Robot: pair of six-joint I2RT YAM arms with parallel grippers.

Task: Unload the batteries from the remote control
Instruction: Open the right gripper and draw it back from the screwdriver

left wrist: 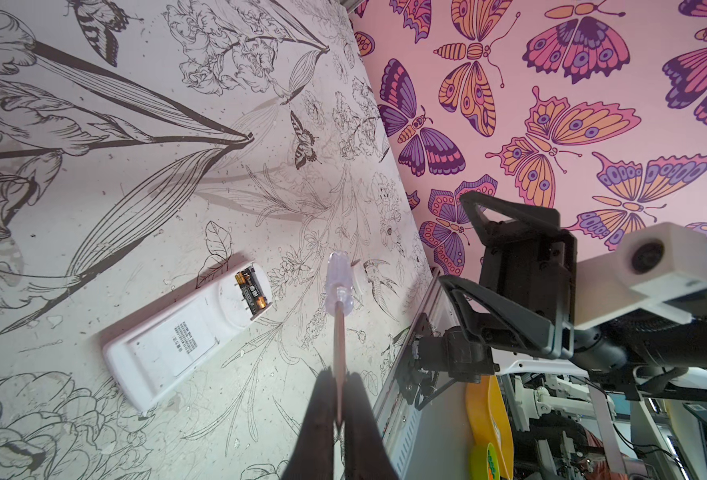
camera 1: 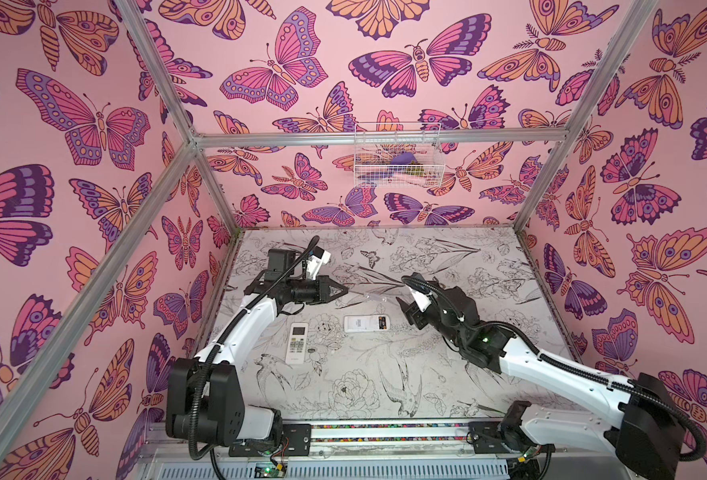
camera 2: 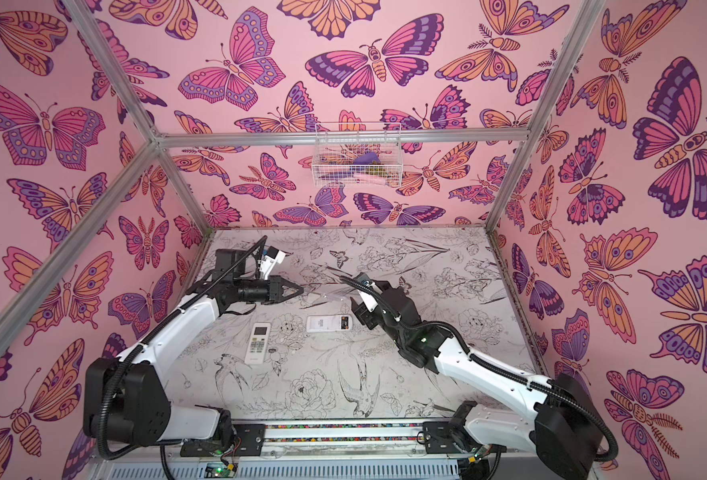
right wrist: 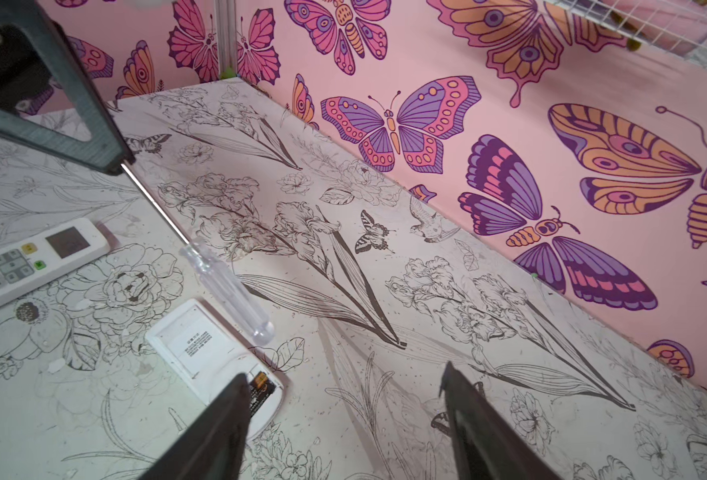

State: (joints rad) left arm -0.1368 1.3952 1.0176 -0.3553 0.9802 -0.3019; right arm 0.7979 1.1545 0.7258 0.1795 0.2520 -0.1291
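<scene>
A white remote control (camera 1: pixel 362 323) (left wrist: pixel 165 345) lies face down mid-table with its battery compartment uncovered. Black batteries (left wrist: pixel 253 291) (right wrist: pixel 261 386) with gold ends sit inside it. My left gripper (camera 1: pixel 344 288) (left wrist: pixel 337 401) is shut on the metal shaft of a clear-handled screwdriver (left wrist: pixel 338 282) (right wrist: pixel 227 286), which hangs in the air behind the remote with its handle pointing away from the jaws. My right gripper (camera 1: pixel 403 308) (right wrist: pixel 343 376) stands open and empty just above the compartment end of the remote. One of its fingers partly covers the batteries in the right wrist view.
A second white remote (camera 1: pixel 296 343) (right wrist: pixel 32 259) lies face up to the left of the first. A small white piece (left wrist: pixel 360 279) lies on the table under my right arm. A wire basket (camera 1: pixel 397 156) hangs on the back wall. Butterfly-patterned walls close in three sides.
</scene>
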